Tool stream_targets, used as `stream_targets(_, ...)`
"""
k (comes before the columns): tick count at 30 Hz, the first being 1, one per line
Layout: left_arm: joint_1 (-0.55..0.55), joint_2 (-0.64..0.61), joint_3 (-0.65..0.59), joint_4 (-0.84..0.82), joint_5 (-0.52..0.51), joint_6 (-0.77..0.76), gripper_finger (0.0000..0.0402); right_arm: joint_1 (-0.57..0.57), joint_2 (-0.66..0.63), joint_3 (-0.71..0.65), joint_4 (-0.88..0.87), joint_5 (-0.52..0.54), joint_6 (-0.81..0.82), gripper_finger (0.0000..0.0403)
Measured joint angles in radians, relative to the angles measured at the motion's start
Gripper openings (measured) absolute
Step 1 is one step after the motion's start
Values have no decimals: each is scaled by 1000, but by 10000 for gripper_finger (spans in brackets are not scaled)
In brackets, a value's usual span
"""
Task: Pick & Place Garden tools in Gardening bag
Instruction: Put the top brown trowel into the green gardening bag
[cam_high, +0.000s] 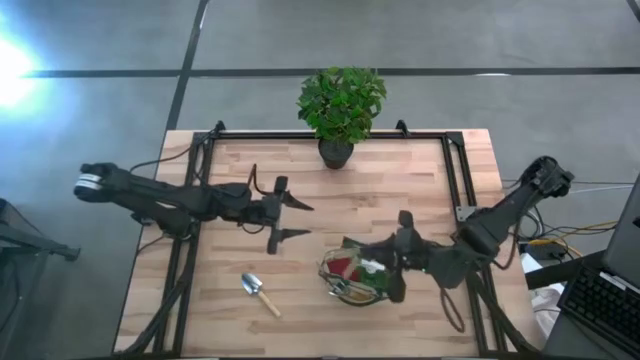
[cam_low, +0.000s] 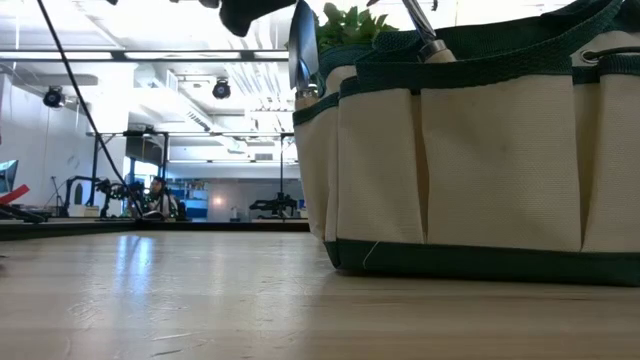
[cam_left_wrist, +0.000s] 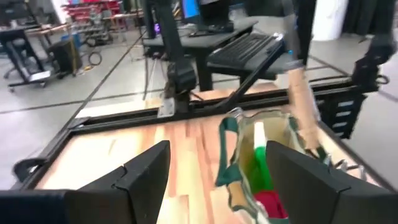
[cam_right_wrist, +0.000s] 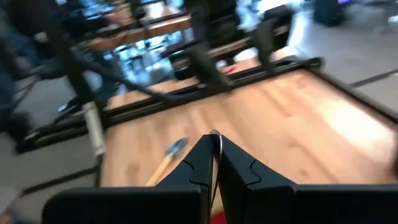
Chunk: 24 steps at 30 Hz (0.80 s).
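While your left gripper (cam_high: 298, 219) is hanging over bare wood with its fingers spread wide and nothing between them, the bag (cam_high: 357, 281) is sitting just past the fingertips and off to one side, near the front edge of the table (cam_high: 430, 190). In the left wrist view the bag (cam_left_wrist: 249, 162) is standing open ahead of the fingers, already holding a green bottle (cam_left_wrist: 260, 167) and a red piece (cam_left_wrist: 268, 202), with a wooden handle (cam_left_wrist: 303, 99) hanging over its rim. So most of the job is looking done.

Your right gripper (cam_high: 404, 252) is moving high over the bag's far side with its fingers pressed together; they seem to be holding a wooden-handled tool by its metal end, though I cannot tell for sure.

One trowel (cam_high: 261, 293) is lying loose on the table, behind and to the side of the left fingers, well apart from the bag, close to the front edge. That is the tool you are still needing to fetch, by my reading.

Room is looking generous: open wood is stretching around the left fingers on every side. Farther off, the plant (cam_high: 341, 108) is standing at the back edge, and the dark frame rails (cam_high: 455, 170) are running along the table's sides, so you are only minding those and the front edge near the trowel.
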Motion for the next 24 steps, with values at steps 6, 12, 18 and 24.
stream_targets(6, 0, -28, -2, -81, -69, 7, 266, 87, 7, 44, -92, -40, 52, 8)
stream_targets(12, 0, -31, -7, -111, -107, 1, 266, 179, 64, 130, -346, 21, 294, 8)
stream_targets(18, 0, -31, -19, -114, -124, -10, 266, 260, 134, 159, -527, 105, 605, 8)
stream_targets(24, 0, -35, -19, -109, -137, -10, 266, 295, 213, 182, -528, 125, 640, 8)
